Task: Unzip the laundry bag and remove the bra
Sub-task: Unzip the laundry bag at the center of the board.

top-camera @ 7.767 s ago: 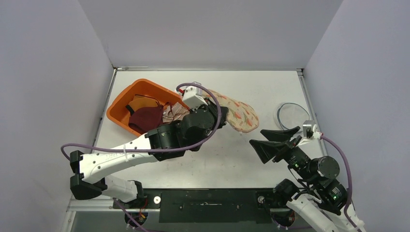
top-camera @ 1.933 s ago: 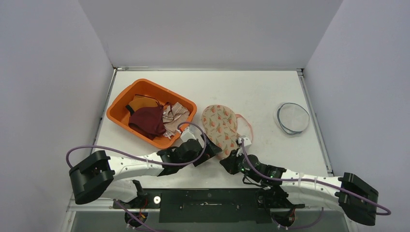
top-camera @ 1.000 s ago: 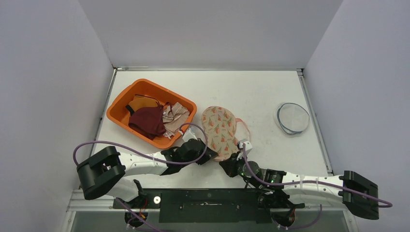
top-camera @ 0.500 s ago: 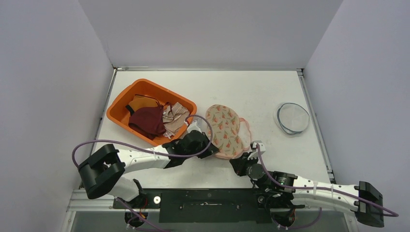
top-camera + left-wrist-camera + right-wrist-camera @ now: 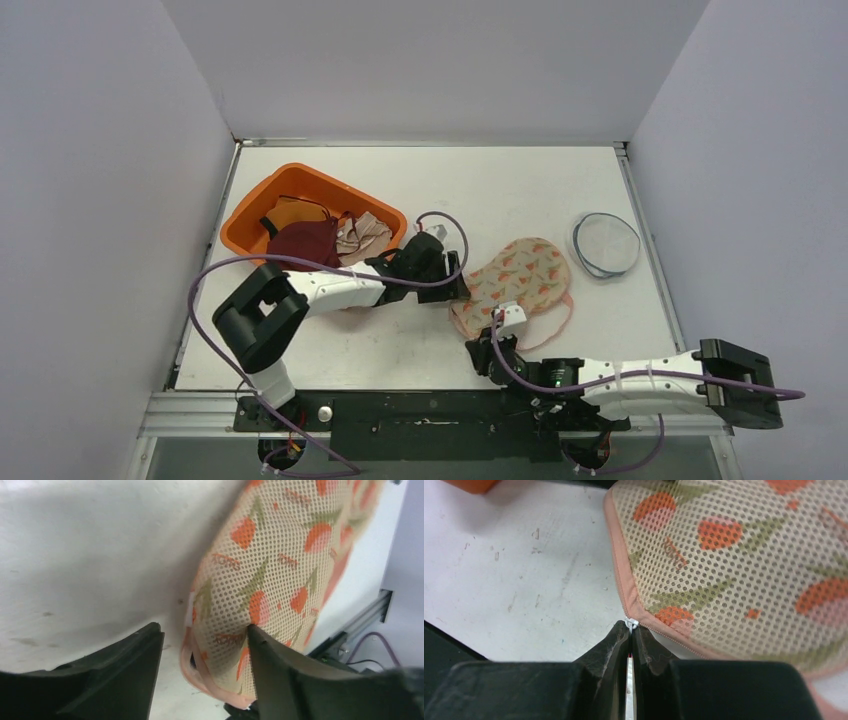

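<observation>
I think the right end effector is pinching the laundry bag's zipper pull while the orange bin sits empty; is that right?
Not quite. The orange bin is not empty: the top external view shows clothes in it. The right end effector is indeed pinching the laundry bag's zipper pull.

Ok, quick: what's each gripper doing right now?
Left gripper: open, holding nothing, at the edge of the bag.
Right gripper: closed on the zip pull.
</observation>
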Available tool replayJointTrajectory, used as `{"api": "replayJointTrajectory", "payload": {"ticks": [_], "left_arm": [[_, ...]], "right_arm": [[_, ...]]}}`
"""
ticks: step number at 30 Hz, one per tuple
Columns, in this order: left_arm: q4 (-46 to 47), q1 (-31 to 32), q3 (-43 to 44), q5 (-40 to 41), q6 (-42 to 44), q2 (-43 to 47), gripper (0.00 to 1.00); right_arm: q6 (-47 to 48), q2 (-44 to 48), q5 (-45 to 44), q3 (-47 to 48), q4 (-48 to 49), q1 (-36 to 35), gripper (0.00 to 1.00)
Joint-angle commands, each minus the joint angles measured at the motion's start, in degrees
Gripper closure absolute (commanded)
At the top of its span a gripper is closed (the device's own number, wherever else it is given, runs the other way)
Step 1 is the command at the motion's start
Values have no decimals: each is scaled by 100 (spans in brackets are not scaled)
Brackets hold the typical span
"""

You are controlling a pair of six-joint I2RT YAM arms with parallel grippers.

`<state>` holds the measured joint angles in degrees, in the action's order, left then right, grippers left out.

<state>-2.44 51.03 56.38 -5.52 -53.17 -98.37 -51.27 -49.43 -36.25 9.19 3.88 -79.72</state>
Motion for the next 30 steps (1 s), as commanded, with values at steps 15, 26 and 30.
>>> {"api": "replayJointTrajectory", "payload": {"ticks": [15,26,30], "left_arm": [[1728,-18,-2862,319,-1857,2417,4],[2426,337,-2754,410,-2423,1762,0],[2799,337,-2768,273,-2535,1497,29]], "right_arm": [[965,-1862,1183,917,2300,509,95],[844,-1702,1190,680,2195,526,95],[818,-1753,1216,648,2288,508,95]]}}
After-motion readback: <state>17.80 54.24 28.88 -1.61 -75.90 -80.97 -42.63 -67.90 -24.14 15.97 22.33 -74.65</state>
